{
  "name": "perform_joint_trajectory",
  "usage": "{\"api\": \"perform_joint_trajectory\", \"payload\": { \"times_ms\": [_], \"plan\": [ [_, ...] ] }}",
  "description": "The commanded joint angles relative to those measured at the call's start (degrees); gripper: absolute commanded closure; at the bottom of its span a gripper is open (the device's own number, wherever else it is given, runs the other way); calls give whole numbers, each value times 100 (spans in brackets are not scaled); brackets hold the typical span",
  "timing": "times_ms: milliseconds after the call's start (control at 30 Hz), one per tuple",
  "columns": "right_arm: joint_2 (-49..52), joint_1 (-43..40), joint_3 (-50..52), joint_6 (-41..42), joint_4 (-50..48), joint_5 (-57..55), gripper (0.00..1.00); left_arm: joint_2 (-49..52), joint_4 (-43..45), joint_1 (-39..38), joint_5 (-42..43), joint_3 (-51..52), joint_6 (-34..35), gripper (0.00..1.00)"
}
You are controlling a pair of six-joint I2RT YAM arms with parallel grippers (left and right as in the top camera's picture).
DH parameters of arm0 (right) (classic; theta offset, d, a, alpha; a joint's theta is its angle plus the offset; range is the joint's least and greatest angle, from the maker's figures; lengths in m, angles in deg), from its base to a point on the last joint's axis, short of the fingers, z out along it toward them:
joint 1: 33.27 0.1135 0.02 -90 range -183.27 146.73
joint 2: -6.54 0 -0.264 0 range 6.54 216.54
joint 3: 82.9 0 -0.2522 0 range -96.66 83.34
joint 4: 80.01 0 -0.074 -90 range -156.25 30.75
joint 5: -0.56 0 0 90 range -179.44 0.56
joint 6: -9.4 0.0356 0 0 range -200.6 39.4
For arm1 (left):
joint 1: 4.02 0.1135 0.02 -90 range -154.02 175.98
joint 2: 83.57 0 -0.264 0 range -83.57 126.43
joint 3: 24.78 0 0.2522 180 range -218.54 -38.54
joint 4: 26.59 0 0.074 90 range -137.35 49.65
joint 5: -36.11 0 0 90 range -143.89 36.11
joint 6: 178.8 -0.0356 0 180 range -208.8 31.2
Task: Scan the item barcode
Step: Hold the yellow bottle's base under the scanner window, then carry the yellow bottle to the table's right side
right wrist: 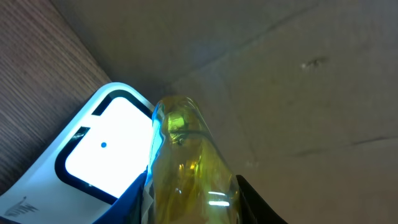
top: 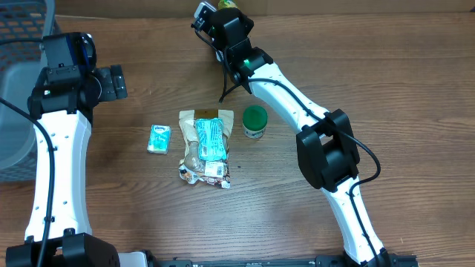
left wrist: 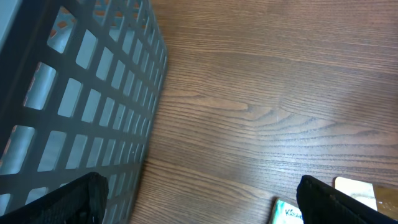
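1. Progress: the right end effector [top: 220, 10] has the bottle [right wrist: 186, 168] pinched between its fingers. The jaws are only partly closed because the bottle fills the gap. It's holding the bottle right up against the scanner [right wrist: 106, 152], so I'd say we're in the scan step itself.
2. I can't see a barcode or label from the wrist view, so no idea if the code faces the window. My guess is what's left is a bit of turning until it reads.
3. The left end effector [top: 113, 81] is spread wide with nothing in it, and the basket [left wrist: 81, 93] is just off one finger.
4. The tissue pack [top: 159, 139], snack bag [top: 204, 148] and green-lidded jar [top: 254, 122] lie much closer to the robot's base than the right end effector – probably waiting their turn.
5. Materials: the bottle is clear, yellowish, glossy and rounded. The scanner is smooth white with blue trim and a glowing rounded-rectangle window. The basket is a grey plastic grid, and the bench [left wrist: 267, 93] is brown woodgrain.
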Motion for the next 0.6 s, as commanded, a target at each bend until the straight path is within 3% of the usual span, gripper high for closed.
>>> {"api": "perform_joint_trajectory", "payload": {
  "times_ms": [0, 267, 567],
  "plan": [
    [-70, -4, -98, 619, 31, -116, 96, -76, 0, -37, 9, -85, 57, 1],
    [-960, -72, -98, 1602, 345, -162, 96, -76, 2, -39, 9, -85, 57, 1],
    [-2280, -437, -101, 3211, 2076, 24, 96, -76, 0, -39, 9, -85, 57, 1]
  ]
}}
